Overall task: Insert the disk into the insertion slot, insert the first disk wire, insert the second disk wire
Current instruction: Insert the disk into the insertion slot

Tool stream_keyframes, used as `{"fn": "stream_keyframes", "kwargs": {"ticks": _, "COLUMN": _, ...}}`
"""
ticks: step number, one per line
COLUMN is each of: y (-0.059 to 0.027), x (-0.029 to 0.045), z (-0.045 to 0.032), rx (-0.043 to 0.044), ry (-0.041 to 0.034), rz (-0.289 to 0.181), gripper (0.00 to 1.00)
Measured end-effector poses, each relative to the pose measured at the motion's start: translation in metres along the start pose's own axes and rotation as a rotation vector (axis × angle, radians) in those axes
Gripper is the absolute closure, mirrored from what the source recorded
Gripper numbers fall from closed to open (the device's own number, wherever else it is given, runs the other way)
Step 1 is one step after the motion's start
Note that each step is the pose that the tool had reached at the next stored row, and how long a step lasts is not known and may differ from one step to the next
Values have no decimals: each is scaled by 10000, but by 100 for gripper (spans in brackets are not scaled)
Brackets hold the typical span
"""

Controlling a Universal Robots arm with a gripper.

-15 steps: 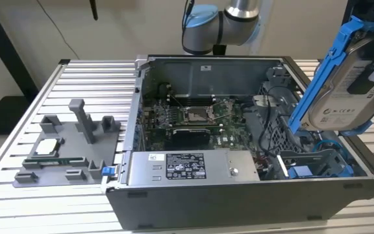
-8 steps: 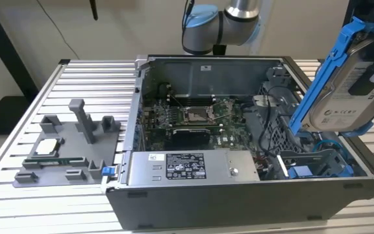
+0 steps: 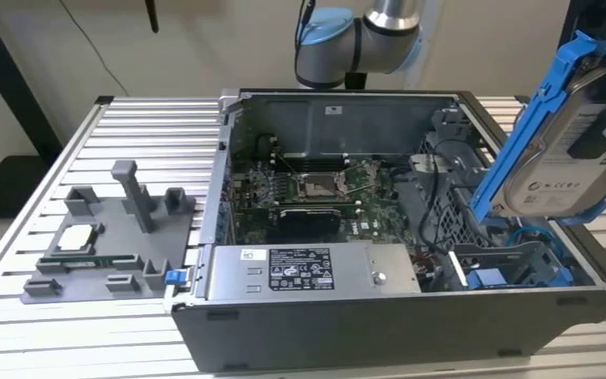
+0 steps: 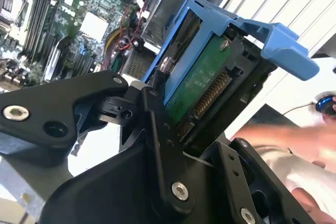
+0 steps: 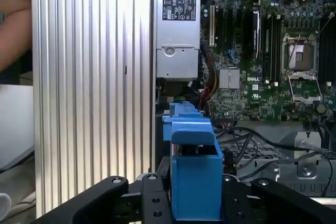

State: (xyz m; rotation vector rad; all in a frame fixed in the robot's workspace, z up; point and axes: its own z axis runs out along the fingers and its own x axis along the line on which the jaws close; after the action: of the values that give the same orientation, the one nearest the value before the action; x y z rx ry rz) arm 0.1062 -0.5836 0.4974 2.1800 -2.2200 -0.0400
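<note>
Pincer (image 5: pixel 195 198) was clamped shut on the disk (image 3: pixel 555 150), gripping its blue carrier. Disk hung tilted in the air at the exterior view's right, over the open computer case (image 3: pixel 387 332), above the insertion slot (image 3: pixel 508 264) and not touching it. Case sat on the slatted desk (image 3: pixel 124 126).

Exterior view high, wrist views close, all facing the motherboard (image 3: pixel 314 189).
</note>
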Motion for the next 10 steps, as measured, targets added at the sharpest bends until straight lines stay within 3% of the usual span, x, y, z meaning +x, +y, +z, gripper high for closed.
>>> {"fn": "stream_keyframes", "kwargs": {"ticks": 10, "y": -94, "x": 5, "z": 59, "rx": 0, "ry": 1, "rz": 0, "gripper": 100}}
